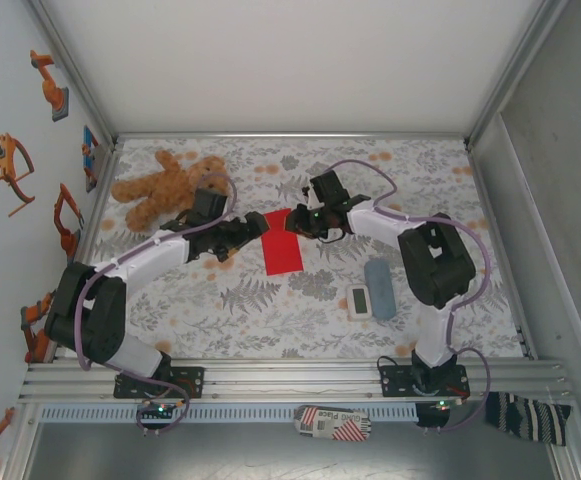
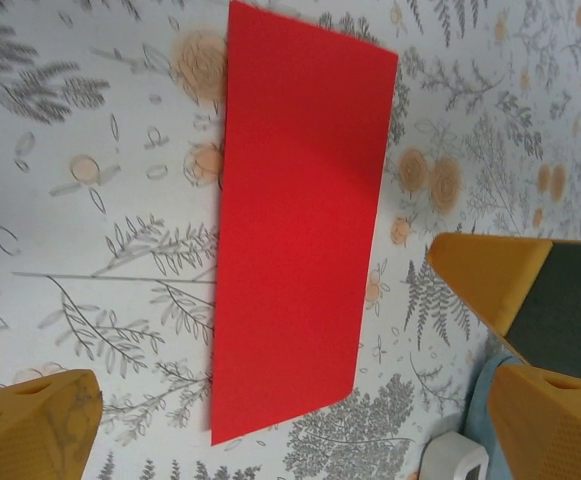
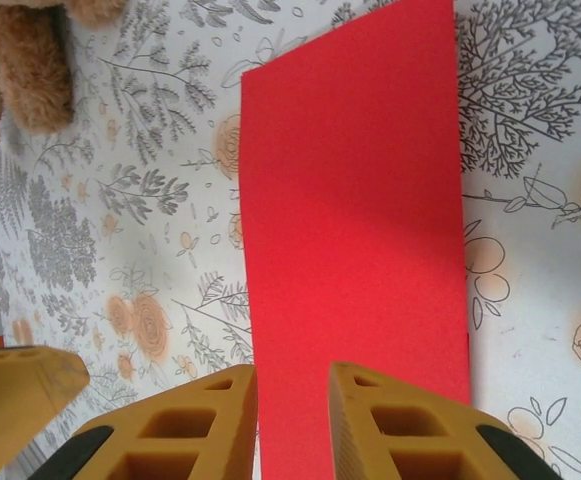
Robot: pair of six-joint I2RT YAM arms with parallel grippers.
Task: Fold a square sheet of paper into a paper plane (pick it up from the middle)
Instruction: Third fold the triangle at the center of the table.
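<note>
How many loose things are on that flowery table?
4: teddy bear far left, red paper mid-table, grey-blue block and white timer near right. Others may be hidden.

A red-and-white striped label (image 1: pixel 334 423) at the bottom centre of the top view, below the front rail (image 1: pixel 290 388), carries small dark print. It sits the right way up, and only one word, which looks like "Place", can be made out. The timer (image 1: pixel 359 300) at lower right of centre has a display too small to read.
</note>
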